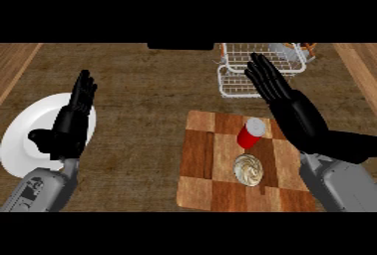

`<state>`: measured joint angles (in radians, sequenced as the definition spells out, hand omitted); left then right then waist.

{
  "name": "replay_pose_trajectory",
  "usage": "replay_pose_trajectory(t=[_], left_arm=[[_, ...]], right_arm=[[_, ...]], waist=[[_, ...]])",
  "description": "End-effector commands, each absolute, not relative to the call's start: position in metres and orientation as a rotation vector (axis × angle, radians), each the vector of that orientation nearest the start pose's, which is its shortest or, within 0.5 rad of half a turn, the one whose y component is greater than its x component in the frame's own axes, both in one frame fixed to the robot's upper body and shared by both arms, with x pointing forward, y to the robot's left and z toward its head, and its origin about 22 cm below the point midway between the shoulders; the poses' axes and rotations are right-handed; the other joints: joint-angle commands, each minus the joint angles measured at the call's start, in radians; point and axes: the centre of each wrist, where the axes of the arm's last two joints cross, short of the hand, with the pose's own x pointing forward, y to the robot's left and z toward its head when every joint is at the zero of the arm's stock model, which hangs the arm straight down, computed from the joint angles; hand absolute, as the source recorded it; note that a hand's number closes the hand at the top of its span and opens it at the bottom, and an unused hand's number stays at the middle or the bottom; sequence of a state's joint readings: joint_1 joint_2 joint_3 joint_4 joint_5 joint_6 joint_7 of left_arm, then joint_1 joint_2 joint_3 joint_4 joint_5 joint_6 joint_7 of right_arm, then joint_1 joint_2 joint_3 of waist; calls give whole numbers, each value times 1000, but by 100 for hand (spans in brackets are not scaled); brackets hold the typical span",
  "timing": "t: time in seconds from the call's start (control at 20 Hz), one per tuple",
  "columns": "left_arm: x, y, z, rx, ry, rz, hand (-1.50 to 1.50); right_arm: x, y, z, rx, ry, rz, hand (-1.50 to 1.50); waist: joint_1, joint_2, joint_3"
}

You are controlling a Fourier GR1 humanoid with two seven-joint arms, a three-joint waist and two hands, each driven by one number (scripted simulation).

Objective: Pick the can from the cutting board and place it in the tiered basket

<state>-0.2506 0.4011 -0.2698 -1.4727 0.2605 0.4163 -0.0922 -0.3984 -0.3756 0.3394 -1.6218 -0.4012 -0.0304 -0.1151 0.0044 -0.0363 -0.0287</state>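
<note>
Here the red can stands on the cutting board. The right hand is open just beside it. The left hand is open too.

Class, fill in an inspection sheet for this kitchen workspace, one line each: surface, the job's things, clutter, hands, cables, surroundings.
Surface: brown counter, with a checkered wooden cutting board at lower centre-right.
Job's things: red can upright on the cutting board; white wire tiered basket beyond the board, at the far edge.
Clutter: round tan item on the board, nearer than the can; white plate at left.
Hands: left hand open, fingers up, over the plate; right hand open, right of the can, not touching it.
Cables: nothing seen.
Surroundings: lighter wooden strips at the left and right edges.
</note>
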Motion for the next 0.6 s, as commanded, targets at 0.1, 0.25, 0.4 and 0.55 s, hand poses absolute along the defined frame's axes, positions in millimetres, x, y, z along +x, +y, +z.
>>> replay_pose_trajectory(t=[0.1,0.25,0.4,0.55], left_arm=[[282,237,37,237,-1756,-43,0],[281,239,38,282,-1728,-95,0],[277,212,29,179,-1693,-98,0],[275,209,29,179,-1665,-88,0]], right_arm=[[306,-259,119,338,-2036,77,150],[309,-322,122,289,-2084,-268,150],[304,-330,55,157,-1767,-452,-150],[293,-317,46,651,-1786,-414,-150]], waist=[[-12,36,30],[-29,40,36],[-14,51,33],[-16,40,34]])
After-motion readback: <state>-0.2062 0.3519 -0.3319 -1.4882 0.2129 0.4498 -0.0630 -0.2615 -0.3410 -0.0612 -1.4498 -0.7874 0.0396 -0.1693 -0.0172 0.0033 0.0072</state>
